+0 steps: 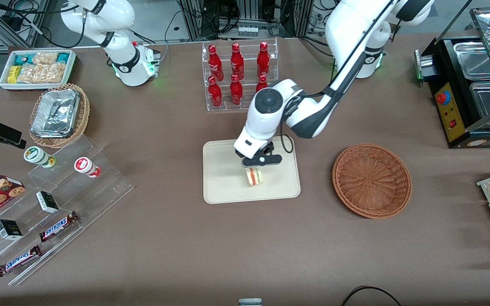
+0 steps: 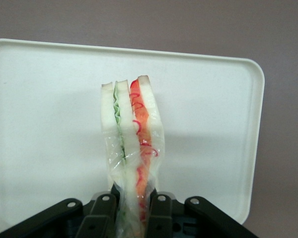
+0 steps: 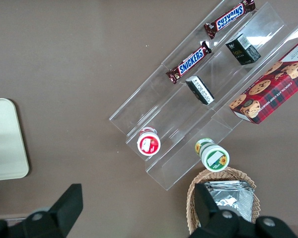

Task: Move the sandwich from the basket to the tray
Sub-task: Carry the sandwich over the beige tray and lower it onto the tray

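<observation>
Gripper [image 2: 131, 208] pinches wrapped sandwich [image 2: 131, 134] by its narrow end over tray [image 2: 49, 124]; looks soft, light, slick film — grip gently.

Open room around the tray [image 1: 223, 187]

My gripper [image 1: 257, 169] sits over the tray, clamped on the sandwich [image 1: 254, 176], and I see bare tray surface on every side of it. Table is open between tray and basket [image 1: 371, 180], and nearer the front camera. Farther from the camera than the tray, the rack of red bottles [image 1: 238, 74] blocks passage.
</observation>
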